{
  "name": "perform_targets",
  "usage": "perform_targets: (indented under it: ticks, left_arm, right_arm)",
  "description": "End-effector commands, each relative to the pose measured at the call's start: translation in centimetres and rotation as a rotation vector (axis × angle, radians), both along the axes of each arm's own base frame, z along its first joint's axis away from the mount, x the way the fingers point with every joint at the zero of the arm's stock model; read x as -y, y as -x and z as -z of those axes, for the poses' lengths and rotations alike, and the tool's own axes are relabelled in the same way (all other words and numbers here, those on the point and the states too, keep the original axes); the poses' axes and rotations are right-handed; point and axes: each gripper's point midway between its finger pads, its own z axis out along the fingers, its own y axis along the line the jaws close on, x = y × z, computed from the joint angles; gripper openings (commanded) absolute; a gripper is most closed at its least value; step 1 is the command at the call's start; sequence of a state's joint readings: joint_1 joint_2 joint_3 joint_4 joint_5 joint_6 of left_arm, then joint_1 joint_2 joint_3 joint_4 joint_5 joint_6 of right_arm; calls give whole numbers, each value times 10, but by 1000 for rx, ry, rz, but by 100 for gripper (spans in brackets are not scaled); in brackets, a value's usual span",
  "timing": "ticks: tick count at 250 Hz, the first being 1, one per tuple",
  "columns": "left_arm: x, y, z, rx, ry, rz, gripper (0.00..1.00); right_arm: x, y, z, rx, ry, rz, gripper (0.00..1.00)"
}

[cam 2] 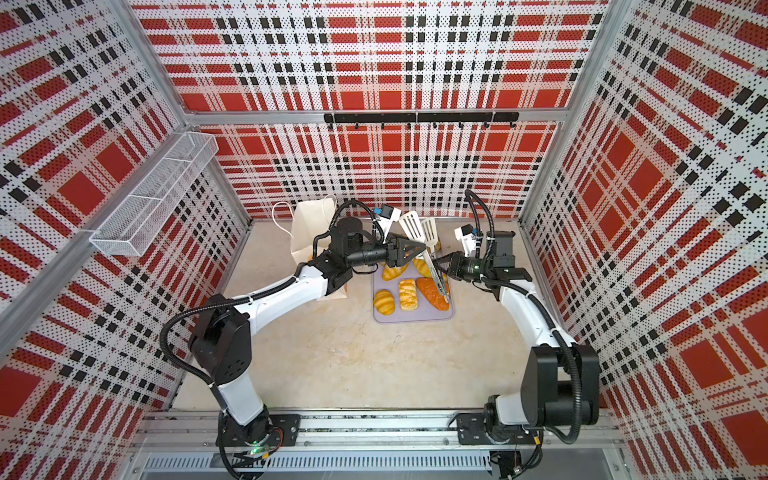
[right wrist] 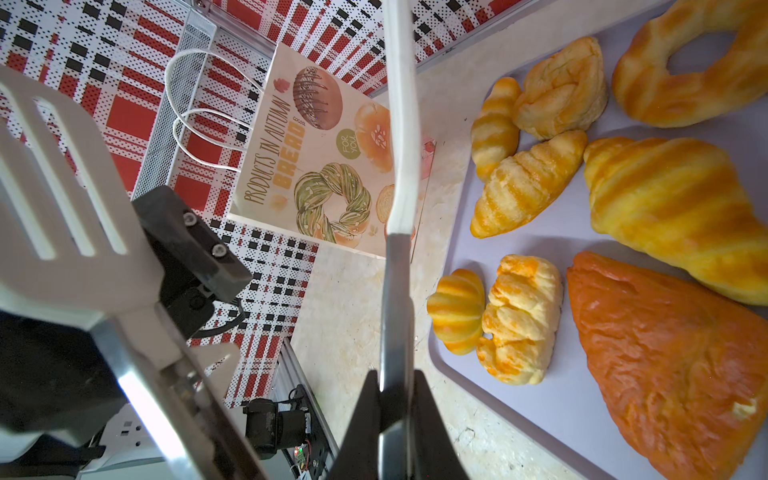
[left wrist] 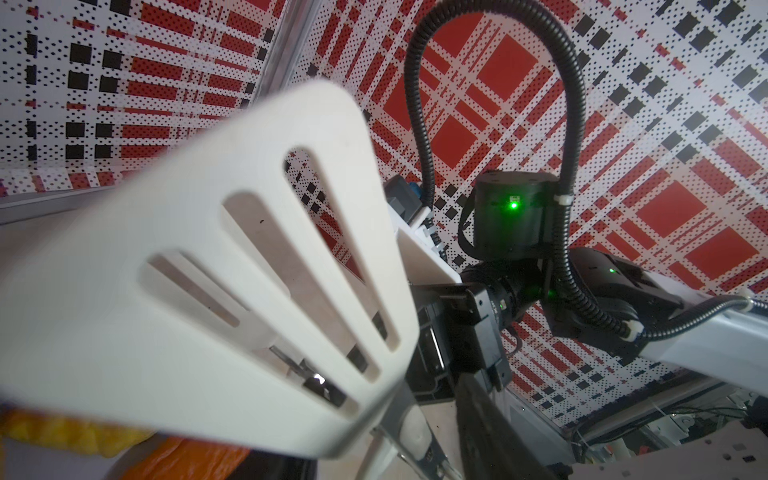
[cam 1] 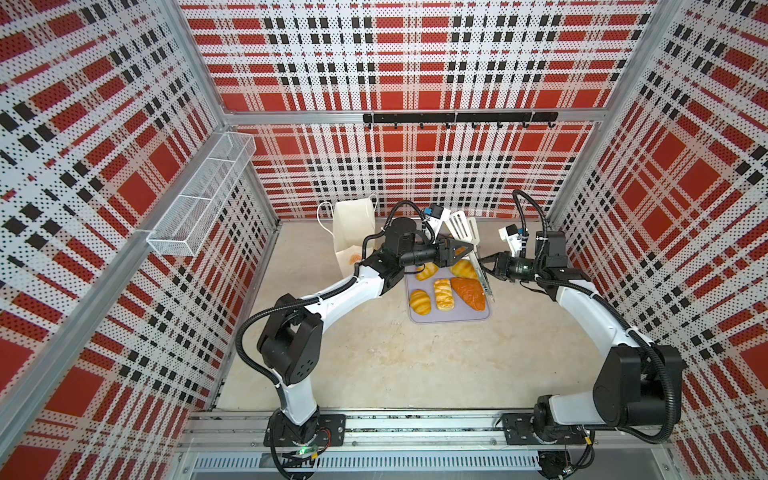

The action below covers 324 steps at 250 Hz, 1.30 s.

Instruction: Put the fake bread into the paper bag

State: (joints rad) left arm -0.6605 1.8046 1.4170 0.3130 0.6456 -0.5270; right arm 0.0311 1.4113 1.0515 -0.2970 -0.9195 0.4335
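While right gripper (right wrist: pixel 395 382) clamps tongs (right wrist: pixel 398 291), left gripper (cam 1: pixel 461 249) half open, tray (right wrist: pixel 552 411) holds eight fake bread (right wrist: pixel 523 183); paper bag (right wrist: pixel 316 141) interior unseen.

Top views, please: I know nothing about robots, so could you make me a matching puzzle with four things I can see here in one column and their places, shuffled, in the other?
Things:
1. paper bag
2. dark orange croissant
3. wire-mesh basket
4. white tongs

Places:
A. hanging on the side wall
B. clamped in the right gripper
C. lying on the lilac tray
D. standing on the table near the back wall

Pairs: 1-D, 2-C, 3-A, 4-B.
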Motion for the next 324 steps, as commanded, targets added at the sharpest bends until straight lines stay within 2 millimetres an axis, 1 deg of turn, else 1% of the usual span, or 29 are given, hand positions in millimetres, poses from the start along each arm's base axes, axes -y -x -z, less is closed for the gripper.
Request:
perform_targets:
  ticks: [1,37,78,123,190,228,254,273,297,324]
  left_arm:
    - [5,-2,-17,30,51,37,54]
    - [11,-1,-15,13,61,72,53]
    - [14,0,-18,13,81,93,51]
    - [14,1,-20,19,87,96,43]
    - [14,2,-19,16,86,94,33]
    - [14,1,-19,15,86,94,30]
    - [15,2,-19,13,86,90,23]
    - [16,3,-20,15,87,91,20]
    - [18,7,-21,16,88,96,17]
    - [19,10,-24,23,92,102,12]
  right_arm:
    - [-3,-5,-15,70,-25,-37,12]
    - [-6,-5,-17,73,-45,-50,13]
    - [-7,-4,-19,64,-63,-52,13]
    - [-6,-5,-20,64,-61,-49,13]
    - [-7,-5,-20,53,-63,-51,13]
    - [-8,-3,-21,50,-72,-58,15]
    - [-8,-2,-22,47,-77,-56,15]
    - [-9,-1,-23,49,-83,-57,15]
    - [-9,1,-25,61,-83,-59,17]
    - [-7,3,-26,80,-62,-57,24]
